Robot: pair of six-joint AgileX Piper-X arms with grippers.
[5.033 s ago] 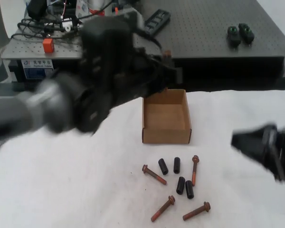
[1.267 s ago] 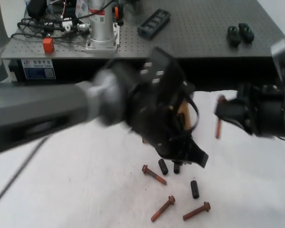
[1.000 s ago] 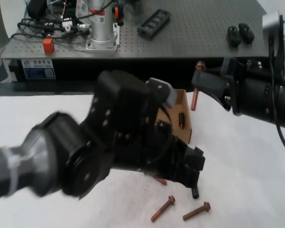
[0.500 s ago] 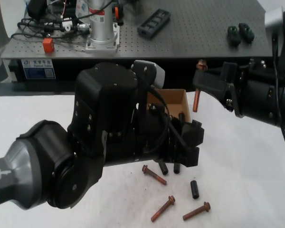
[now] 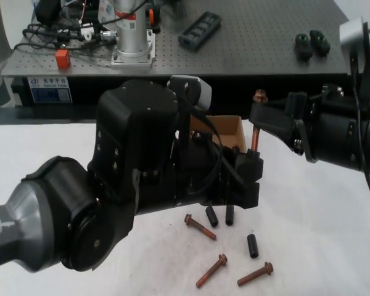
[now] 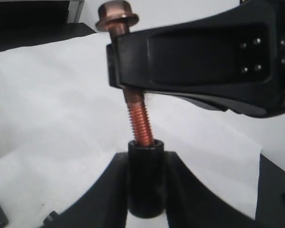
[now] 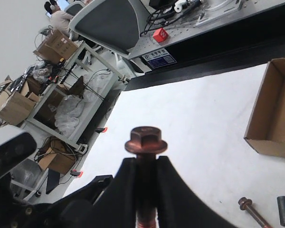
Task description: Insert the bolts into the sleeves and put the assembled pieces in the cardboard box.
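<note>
My left gripper (image 6: 145, 164) is shut on a black sleeve (image 6: 145, 183), held upright above the white cloth. My right gripper (image 7: 145, 166) is shut on a copper bolt (image 7: 146, 142) just below its hex head. In the left wrist view the bolt (image 6: 138, 118) hangs head up and its threaded tip sits in the sleeve's mouth. In the high view the bolt (image 5: 254, 132) stands between the right gripper (image 5: 262, 120) and the left gripper (image 5: 246, 176), in front of the cardboard box (image 5: 225, 126). The left arm hides part of the box.
Three loose bolts (image 5: 200, 226) (image 5: 211, 270) (image 5: 255, 274) and three black sleeves (image 5: 211, 216) (image 5: 229, 214) (image 5: 252, 245) lie on the cloth in front of the box. Behind the cloth a perforated bench (image 5: 265, 43) carries equipment and cables.
Both arms picked up their parts and brought them together near the box. In the last half second the bolt came down slightly toward the left gripper.
</note>
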